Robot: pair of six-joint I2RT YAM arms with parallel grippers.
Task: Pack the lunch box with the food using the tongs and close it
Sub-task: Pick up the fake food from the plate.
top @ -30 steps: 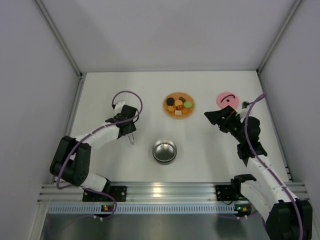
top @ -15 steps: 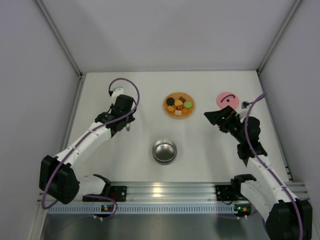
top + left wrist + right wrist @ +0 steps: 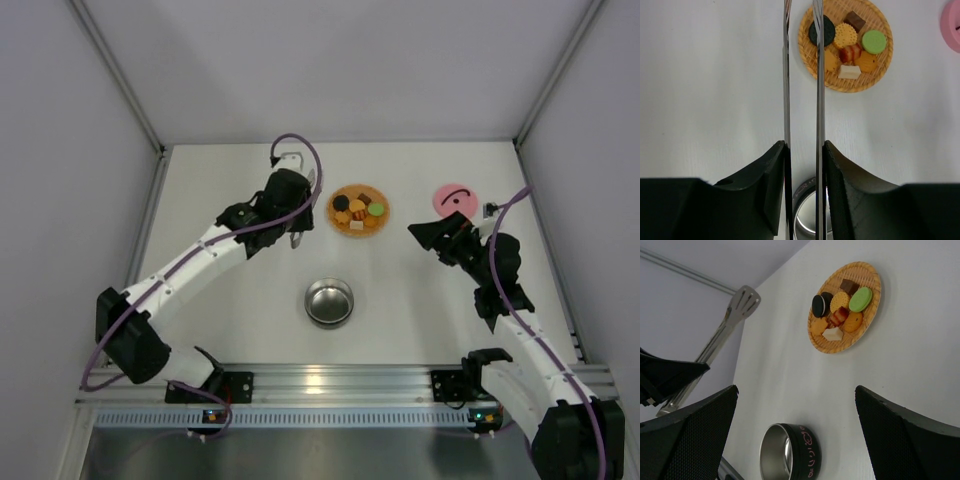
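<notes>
The left arm reaches diagonally across the table [image 3: 220,180], its wrist just left of the woven plate [image 3: 335,200]. The left gripper [image 3: 804,145] pinches the tongs [image 3: 785,75], its fingers pressing the two thin arms together with a narrow gap between them.

The left wrist view shows one tong arm crossing the black round piece of the food [image 3: 845,35], but the tips are cut off at the top. The right wrist view shows a slotted tip, probably lifted off the table.

The right arm is bent, and the right gripper [image 3: 796,390] is spread wide and empty, near the pink lid [image 3: 455,199]. The lunch box [image 3: 329,301] stands uncovered mid-table.
</notes>
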